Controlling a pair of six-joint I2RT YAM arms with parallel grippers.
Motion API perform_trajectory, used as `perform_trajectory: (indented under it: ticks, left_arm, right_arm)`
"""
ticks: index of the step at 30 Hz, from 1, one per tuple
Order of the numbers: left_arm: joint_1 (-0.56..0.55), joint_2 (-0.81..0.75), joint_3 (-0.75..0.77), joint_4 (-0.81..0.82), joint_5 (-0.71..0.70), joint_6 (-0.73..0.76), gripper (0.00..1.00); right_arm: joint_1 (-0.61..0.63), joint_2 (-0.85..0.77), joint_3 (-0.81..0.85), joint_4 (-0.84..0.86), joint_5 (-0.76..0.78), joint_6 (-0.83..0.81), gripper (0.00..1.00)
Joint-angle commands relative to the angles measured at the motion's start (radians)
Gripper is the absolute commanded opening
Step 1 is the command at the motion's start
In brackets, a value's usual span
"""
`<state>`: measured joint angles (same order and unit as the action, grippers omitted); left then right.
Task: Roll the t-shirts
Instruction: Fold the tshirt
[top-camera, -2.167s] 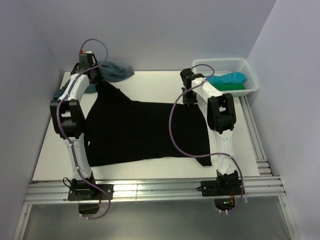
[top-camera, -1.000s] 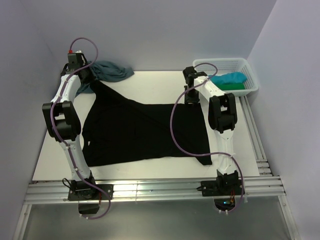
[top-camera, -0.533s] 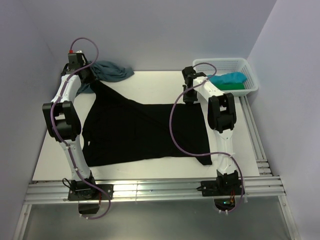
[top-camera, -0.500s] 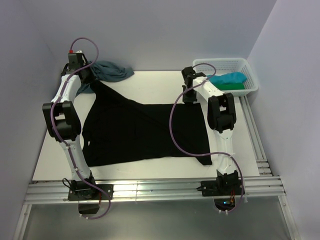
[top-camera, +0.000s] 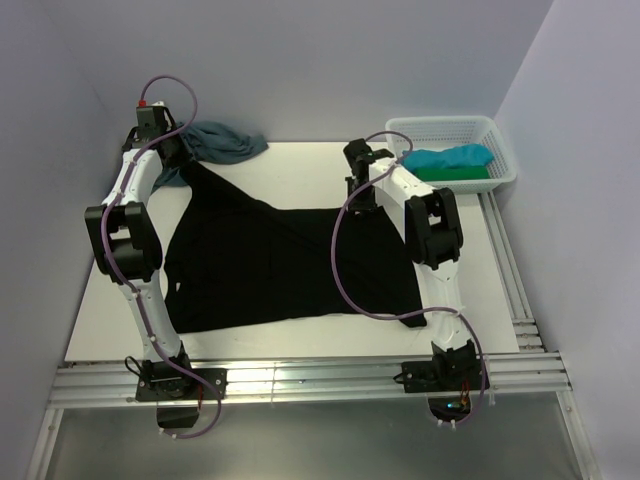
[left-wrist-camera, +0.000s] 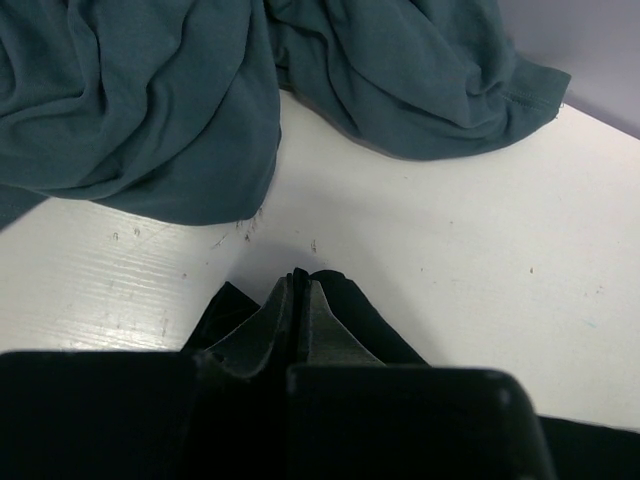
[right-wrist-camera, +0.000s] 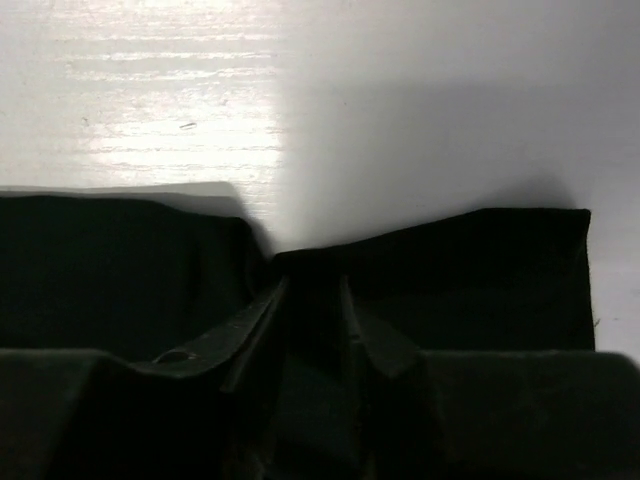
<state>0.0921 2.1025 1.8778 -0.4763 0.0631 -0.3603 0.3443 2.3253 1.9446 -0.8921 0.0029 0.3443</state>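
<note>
Overhead and wrist views of two arms at a desk (top-camera: 300, 170).

The black t-shirt (top-camera: 280, 265) lies spread flat over the middle of the desk, between the two arms. Its long axis runs left to right. Its far-left corner is drawn out into a narrow point aimed at the far-left corner of the desk.

The left end effector (top-camera: 178, 160) sits at the tip of that point. In the left wrist view its fingers are pressed together (left-wrist-camera: 298, 275), with black cloth (left-wrist-camera: 355, 310) caught between them.

The right end effector (top-camera: 362, 195) stands over the far edge of the black t-shirt, right of centre. In the right wrist view its fingers stand slightly apart (right-wrist-camera: 310, 285) at a notch in the cloth edge (right-wrist-camera: 480, 270). Whether they grip the cloth cannot be told.

The dusty-blue t-shirt (top-camera: 225, 140) lies crumpled in the far-left corner, just beyond the left end effector (left-wrist-camera: 150, 100).

The turquoise t-shirt (top-camera: 455, 157) and the green t-shirt (top-camera: 465, 173) lie in the white basket (top-camera: 450, 122) at the far right.
</note>
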Motion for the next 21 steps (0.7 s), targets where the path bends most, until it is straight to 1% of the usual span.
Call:
perform_trajectory:
  ticks: [1, 2, 6, 13, 18, 21]
  left_arm:
    - [-0.002, -0.068, 0.017, 0.025, -0.006, 0.014, 0.0]
    - [-0.002, -0.07, 0.014, 0.025, -0.005, 0.012, 0.0]
    - [-0.002, -0.07, 0.012, 0.025, -0.002, 0.011, 0.0]
    - [-0.003, -0.072, 0.012, 0.025, 0.004, 0.008, 0.0]
    - [-0.008, -0.067, 0.017, 0.025, 0.006, 0.007, 0.0]
    - [-0.011, -0.067, 0.018, 0.025, 0.004, 0.007, 0.0]
  right_arm:
    - [-0.019, -0.052, 0.007, -0.01, 0.045, -0.013, 0.35]
    - [-0.022, -0.06, -0.002, -0.004, 0.051, -0.014, 0.39]
    - [-0.051, -0.08, -0.01, 0.004, 0.06, -0.021, 0.41]
    - [-0.093, -0.073, 0.031, -0.019, 0.092, -0.031, 0.41]
    - [-0.111, -0.047, 0.033, -0.028, 0.095, -0.033, 0.44]
    - [-0.116, -0.047, 0.022, -0.013, 0.103, -0.039, 0.49]
